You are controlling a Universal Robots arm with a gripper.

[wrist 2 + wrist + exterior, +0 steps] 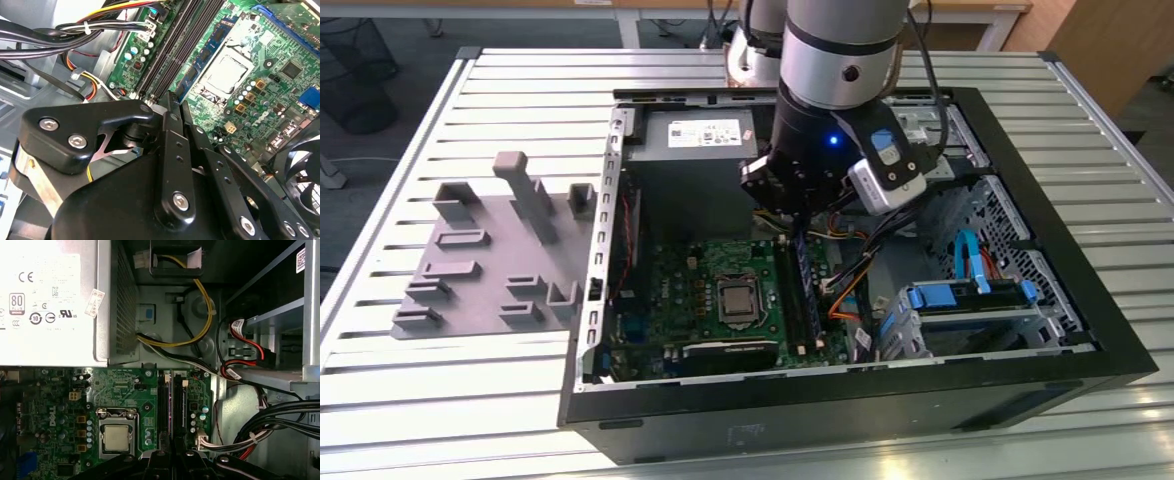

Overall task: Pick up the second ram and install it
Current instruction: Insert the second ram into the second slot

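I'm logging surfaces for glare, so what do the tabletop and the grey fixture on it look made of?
The ribbed silver tabletop looks like bare metal, probably aluminium: parallel slats with a bright sheen. The grey multi-slot fixture looks like matte plastic: flat even colour, no highlights, though the look leaves that open.

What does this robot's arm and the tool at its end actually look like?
The arm is a silver-grey tube with black joint bands and a small blue light. A silver-white camera sits at the wrist. The tool is matte black, built of bolted linkage bars with silver screws.

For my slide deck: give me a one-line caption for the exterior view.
Robot arm's hand lowered into an open computer case, above the motherboard memory slots.
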